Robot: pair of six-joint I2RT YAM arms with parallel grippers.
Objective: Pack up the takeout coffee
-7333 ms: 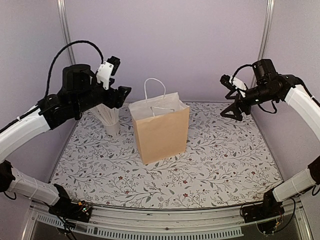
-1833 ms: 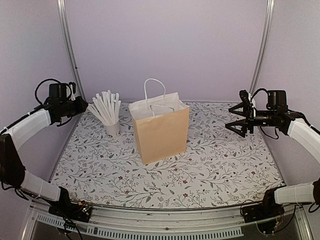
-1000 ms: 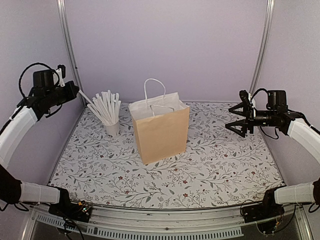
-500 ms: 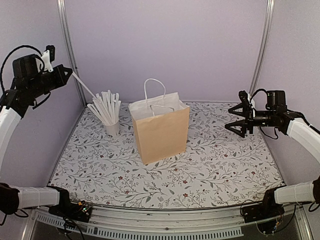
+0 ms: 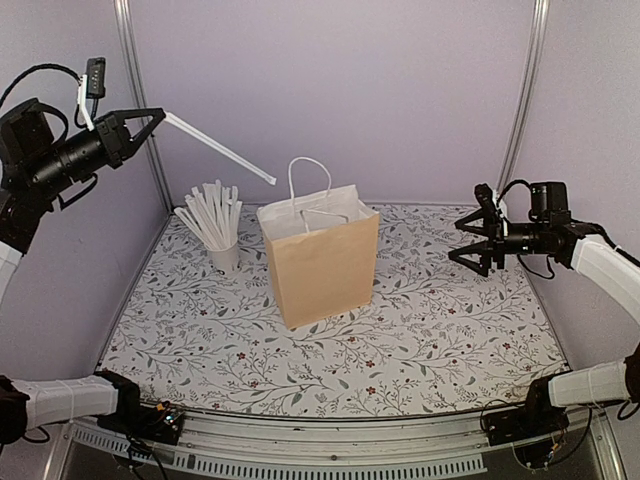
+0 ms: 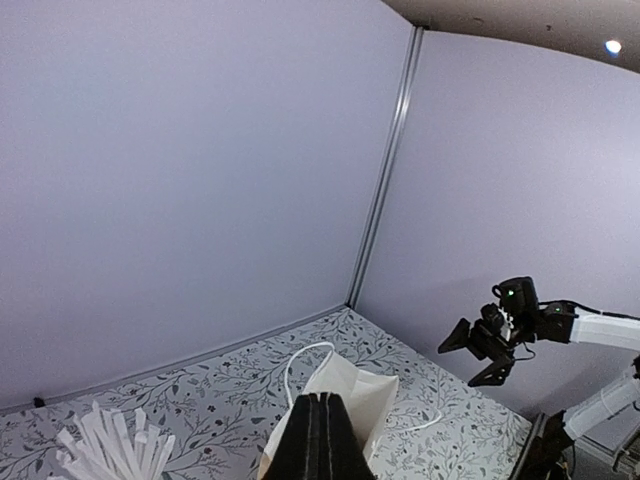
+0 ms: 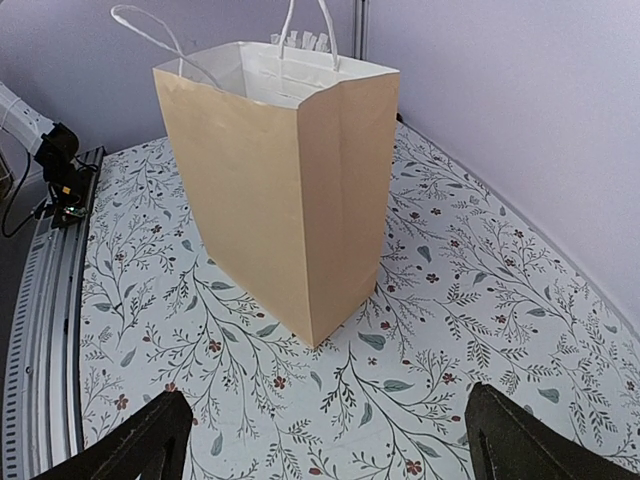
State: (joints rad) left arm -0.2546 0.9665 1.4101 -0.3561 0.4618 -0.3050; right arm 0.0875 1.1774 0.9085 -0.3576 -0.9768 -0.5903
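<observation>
The takeout coffee is out of view in every frame. A brown paper bag (image 5: 322,262) with white handles stands open at mid-table; it also shows in the right wrist view (image 7: 290,190) and below my left fingers (image 6: 372,392). My left gripper (image 5: 152,117) is raised high at the far left, shut on a long white stick (image 5: 222,150) that slants down toward the bag's handle. In the left wrist view its fingers (image 6: 322,445) are pressed together. My right gripper (image 5: 463,240) hovers open at the right, facing the bag, with nothing between its fingers (image 7: 150,440).
A white cup of white sticks (image 5: 214,226) stands left of the bag near the back wall, also seen low in the left wrist view (image 6: 105,450). Lilac walls enclose the floral table mat (image 5: 420,330) on three sides.
My left arm has risen from beside the stick cup, carrying one white stick, and has turned so the stick now points toward the bag. The right arm has lowered slightly and its gripper has turned more level.
</observation>
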